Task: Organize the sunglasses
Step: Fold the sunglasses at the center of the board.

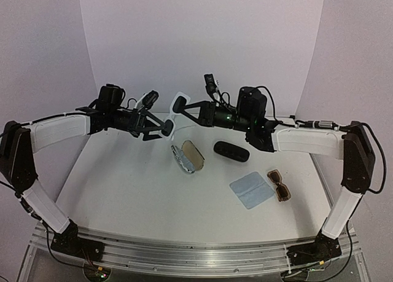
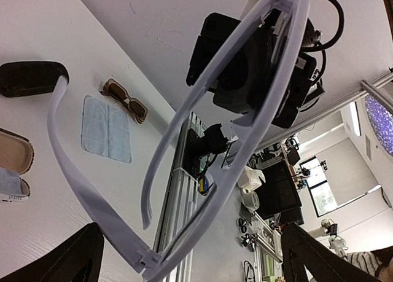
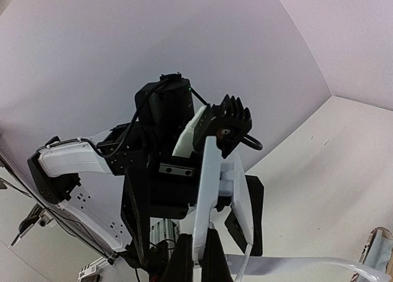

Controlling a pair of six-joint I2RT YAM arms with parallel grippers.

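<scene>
White counter (image 1: 123,184) under pale walls; left fingers (image 2: 80,260) splayed wide, gripping nothing, a hinge corner of the white sunglasses (image 1: 179,102) between them in mid-air; right fingers (image 3: 182,263) clenched on that frame; on the counter an open patterned case (image 1: 189,156), black case (image 1: 231,151), blue cloth (image 1: 252,191), and just beside it the brown sunglasses (image 1: 280,185).

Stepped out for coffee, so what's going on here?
The white sunglasses are up in the air between the two arms. The right gripper is clamped on the front frame; the left gripper is spread wide around the frame's corner. The brown sunglasses lie on the table beside a blue cloth.
</scene>
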